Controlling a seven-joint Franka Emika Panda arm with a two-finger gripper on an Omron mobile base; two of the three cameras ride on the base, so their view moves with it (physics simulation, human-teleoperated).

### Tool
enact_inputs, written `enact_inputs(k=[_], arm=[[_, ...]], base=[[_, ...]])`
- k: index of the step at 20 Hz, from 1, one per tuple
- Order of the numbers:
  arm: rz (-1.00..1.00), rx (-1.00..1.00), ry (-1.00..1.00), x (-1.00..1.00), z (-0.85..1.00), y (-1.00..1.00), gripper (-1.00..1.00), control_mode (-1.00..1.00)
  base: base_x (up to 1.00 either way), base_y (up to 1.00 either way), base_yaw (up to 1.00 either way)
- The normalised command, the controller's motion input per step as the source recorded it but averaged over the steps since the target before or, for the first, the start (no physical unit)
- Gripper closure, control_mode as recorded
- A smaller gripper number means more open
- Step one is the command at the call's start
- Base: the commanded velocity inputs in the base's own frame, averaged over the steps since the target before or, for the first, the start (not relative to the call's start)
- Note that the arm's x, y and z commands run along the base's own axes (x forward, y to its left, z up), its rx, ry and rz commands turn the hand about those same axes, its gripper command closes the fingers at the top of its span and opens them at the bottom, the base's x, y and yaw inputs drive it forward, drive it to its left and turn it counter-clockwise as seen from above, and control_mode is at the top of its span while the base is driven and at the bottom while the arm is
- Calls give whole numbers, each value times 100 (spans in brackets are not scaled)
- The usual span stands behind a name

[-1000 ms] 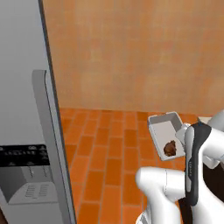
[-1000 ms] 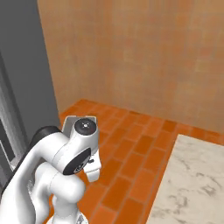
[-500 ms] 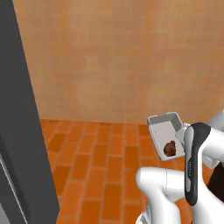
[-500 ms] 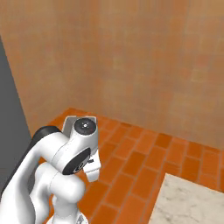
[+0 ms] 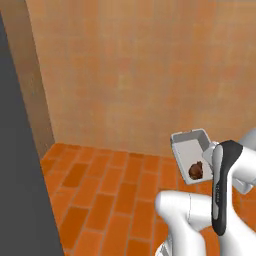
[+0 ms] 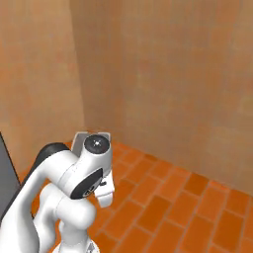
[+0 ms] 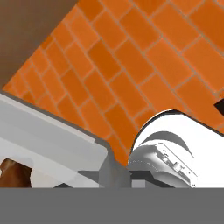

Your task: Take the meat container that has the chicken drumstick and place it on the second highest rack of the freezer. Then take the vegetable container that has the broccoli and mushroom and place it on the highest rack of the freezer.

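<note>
The meat container (image 5: 189,148), a shallow grey tray, hangs in the air beside my forearm, above the floor. The chicken drumstick (image 5: 196,170) lies in its near end, small and reddish-brown. My gripper (image 5: 211,150) is shut on the tray's right rim and is partly hidden by the arm. In the hand view the gripper (image 7: 116,173) clamps the tray's edge (image 7: 52,144), and the drumstick (image 7: 13,173) peeks in at the lower left. A corner of the tray (image 6: 91,138) shows behind my elbow joint. The freezer's dark grey side (image 5: 20,190) fills the left edge. Its racks, the vegetable container, the broccoli and the mushroom are out of view.
An orange-tan wall (image 5: 135,75) stands ahead and meets a side wall (image 6: 34,84) in a corner. Orange brick floor (image 5: 105,195) stretches below the tray. My own white arm (image 6: 74,183) takes up the lower part of both base views.
The base has turned, so both base views swung: the freezer door with its dispenser panel slid off left, and the marble counter left the right view. The arm still holds the tray the same way.
</note>
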Motion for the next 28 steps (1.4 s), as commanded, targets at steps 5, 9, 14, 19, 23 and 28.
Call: enact_inputs(k=[5, 9, 14, 19, 23, 28], arm=[[0, 0, 0, 0, 0, 0, 100, 100], [0, 0, 0, 0, 0, 0, 100, 100], [0, 0, 0, 0, 0, 0, 100, 100], [0, 0, 0, 0, 0, 0, 100, 100], [0, 0, 0, 0, 0, 0, 100, 100], [0, 0, 0, 0, 0, 0, 100, 100]], base=[[0, 0, 100], [-1, -2, 98], [-8, -13, 95], [-4, -19, 93], [-18, 8, 79], [4, 69, 47]])
